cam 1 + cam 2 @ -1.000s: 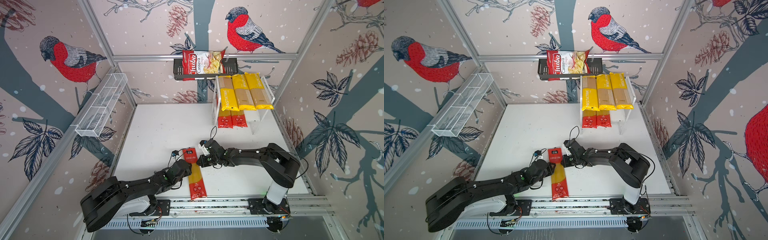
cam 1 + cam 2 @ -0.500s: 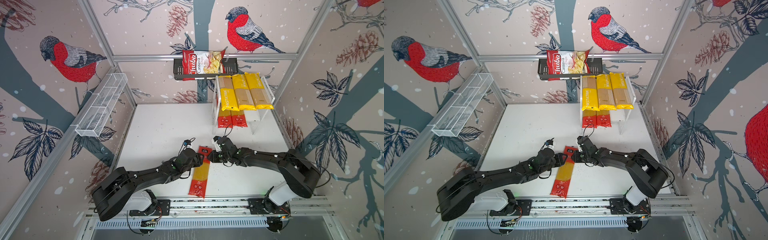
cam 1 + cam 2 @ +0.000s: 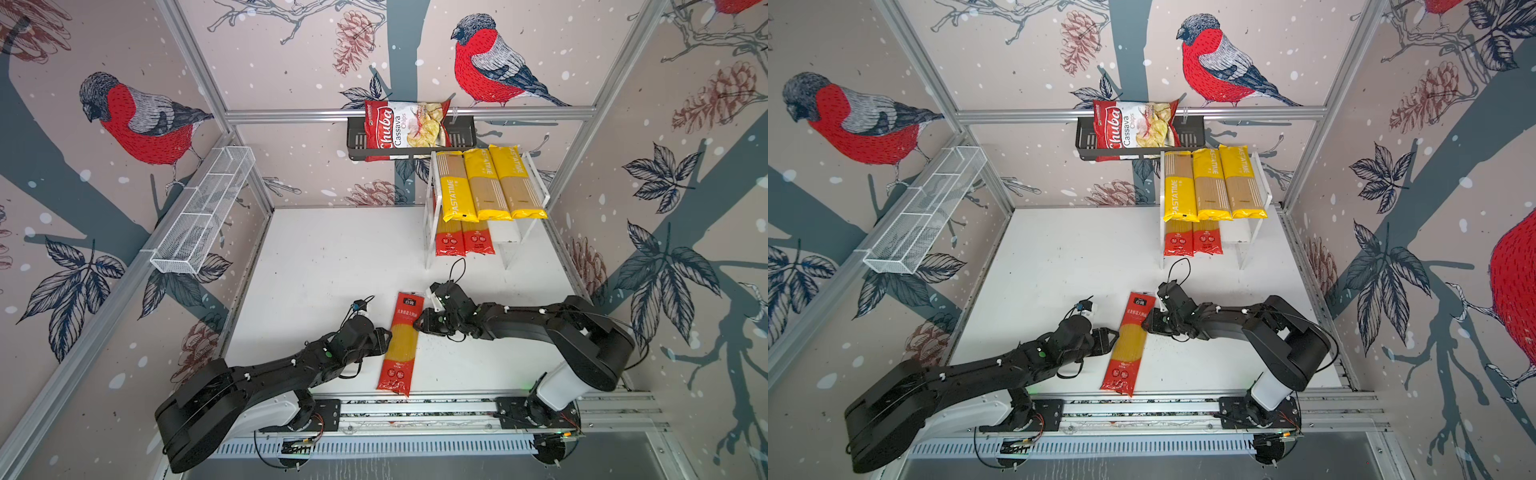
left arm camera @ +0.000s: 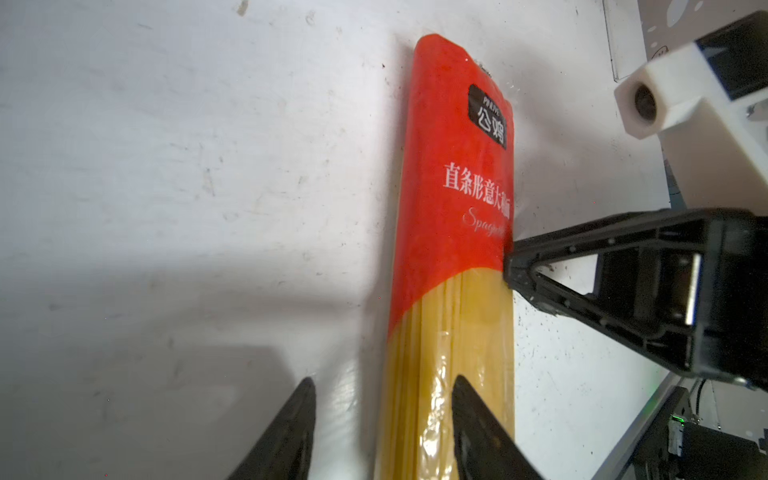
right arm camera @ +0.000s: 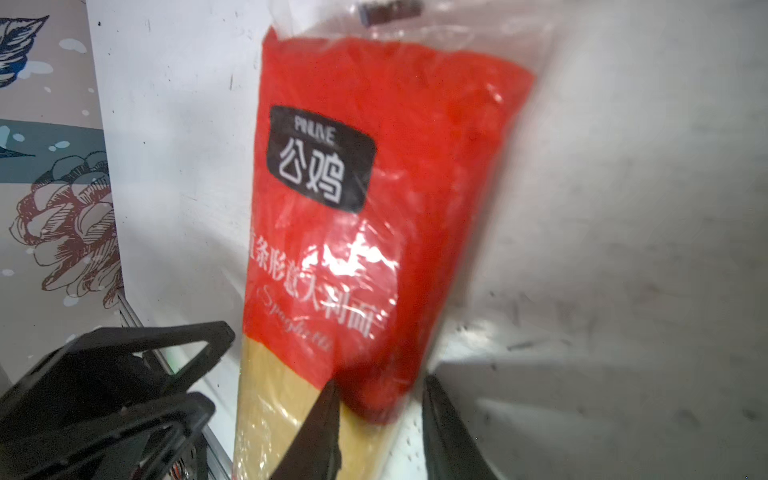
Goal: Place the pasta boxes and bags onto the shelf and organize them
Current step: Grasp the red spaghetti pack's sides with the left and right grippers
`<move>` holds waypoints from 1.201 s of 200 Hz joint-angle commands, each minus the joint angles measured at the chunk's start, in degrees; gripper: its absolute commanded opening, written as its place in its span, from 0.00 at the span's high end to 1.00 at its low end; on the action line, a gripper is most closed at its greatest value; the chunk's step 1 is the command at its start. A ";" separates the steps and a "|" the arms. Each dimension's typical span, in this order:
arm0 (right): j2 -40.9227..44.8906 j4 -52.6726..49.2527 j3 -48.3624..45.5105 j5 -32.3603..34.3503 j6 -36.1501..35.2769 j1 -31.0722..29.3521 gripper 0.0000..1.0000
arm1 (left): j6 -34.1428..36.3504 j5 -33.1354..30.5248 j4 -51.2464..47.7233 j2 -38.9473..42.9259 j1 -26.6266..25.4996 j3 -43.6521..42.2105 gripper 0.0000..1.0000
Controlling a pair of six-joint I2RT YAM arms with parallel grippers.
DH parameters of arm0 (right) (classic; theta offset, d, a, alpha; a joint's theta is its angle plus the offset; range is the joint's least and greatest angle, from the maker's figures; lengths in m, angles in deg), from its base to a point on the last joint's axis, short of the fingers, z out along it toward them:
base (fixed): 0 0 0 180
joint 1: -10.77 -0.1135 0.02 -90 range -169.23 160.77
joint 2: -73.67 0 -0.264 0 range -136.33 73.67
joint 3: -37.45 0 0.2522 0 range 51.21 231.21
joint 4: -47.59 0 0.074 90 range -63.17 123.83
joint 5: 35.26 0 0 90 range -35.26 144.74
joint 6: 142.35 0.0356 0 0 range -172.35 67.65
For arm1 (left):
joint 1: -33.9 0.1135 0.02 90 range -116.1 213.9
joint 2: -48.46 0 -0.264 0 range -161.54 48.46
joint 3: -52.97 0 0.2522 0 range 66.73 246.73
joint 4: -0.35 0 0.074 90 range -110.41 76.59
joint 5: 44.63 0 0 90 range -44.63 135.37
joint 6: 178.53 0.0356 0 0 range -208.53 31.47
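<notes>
Five of six packs sit on the shelf (image 3: 503, 232): three yellow packs (image 3: 486, 187) on the top board, two red packs (image 3: 463, 241) on the lower one. Sixth, a red pack (image 3: 401, 343), lies flat on the table (image 3: 332, 270) near the front, between both arms. Left gripper (image 3: 386, 338) is at its left edge, jaws apart and straddling that edge, nothing clamped. Right gripper (image 3: 417, 324) is at the opposite edge, jaws apart too.

Likely step: grasp and carry it over. A mid-length grip looks best so the long pack won't sag. Keep it level and feed it lengthways into the bare spot right of the two reds.

Only the top views show the shelf and that free spot. The left wrist view shows the right fingertip (image 4: 515, 259) touching the pack edge where red meets clear. Right wrist view is blurred, with the pack edge between its fingers.
</notes>
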 commanded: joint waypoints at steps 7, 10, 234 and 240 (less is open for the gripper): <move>-3.24 2.73 4.65 0.55 -0.12 0.65 0.78 | -0.86 1.18 6.44 -2.88 -0.07 0.19 0.51; -3.54 2.85 5.18 0.66 -0.02 0.83 0.79 | -0.94 1.18 6.98 -3.20 -0.07 0.22 0.52; -4.18 2.36 5.52 1.63 0.73 -0.24 0.75 | -3.66 3.35 11.37 -9.55 -1.74 0.74 0.59; -4.81 2.34 6.59 1.81 0.59 -0.08 0.77 | -3.67 2.99 11.69 -9.75 -1.74 0.83 0.60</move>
